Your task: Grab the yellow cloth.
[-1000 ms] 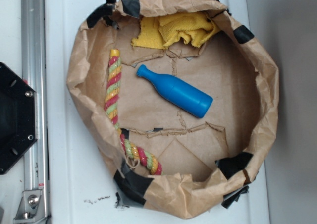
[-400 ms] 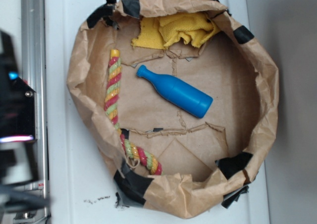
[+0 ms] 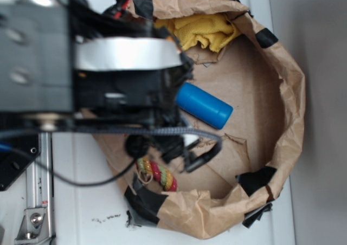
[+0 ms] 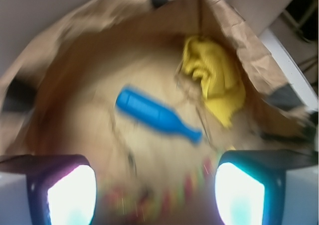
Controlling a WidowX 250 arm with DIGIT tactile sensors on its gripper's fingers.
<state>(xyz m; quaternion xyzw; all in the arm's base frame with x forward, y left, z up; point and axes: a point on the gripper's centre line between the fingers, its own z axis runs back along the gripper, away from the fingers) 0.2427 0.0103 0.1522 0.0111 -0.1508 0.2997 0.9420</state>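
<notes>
The yellow cloth [image 3: 209,31] lies crumpled against the far wall of the brown paper bag [image 3: 287,93]. My arm [image 3: 108,77] hangs over the bag's left half and hides the cloth's left part. In the wrist view the yellow cloth [image 4: 214,78] sits ahead and to the right, well beyond my gripper [image 4: 154,185]. The gripper is open, its two lit fingers wide apart with nothing between them. This view is blurred by motion.
A blue bottle [image 3: 206,105] lies in the middle of the bag, between the gripper and the cloth [image 4: 157,114]. A red-yellow-green braided rope [image 3: 157,172] shows below the arm. Crumpled bag walls [image 4: 234,31] ring everything. A metal rail [image 3: 38,201] runs along the left.
My arm has swung in from the left edge over the bag's left half, covering most of the rope, the bottle's neck and part of the cloth. The objects have not moved.
</notes>
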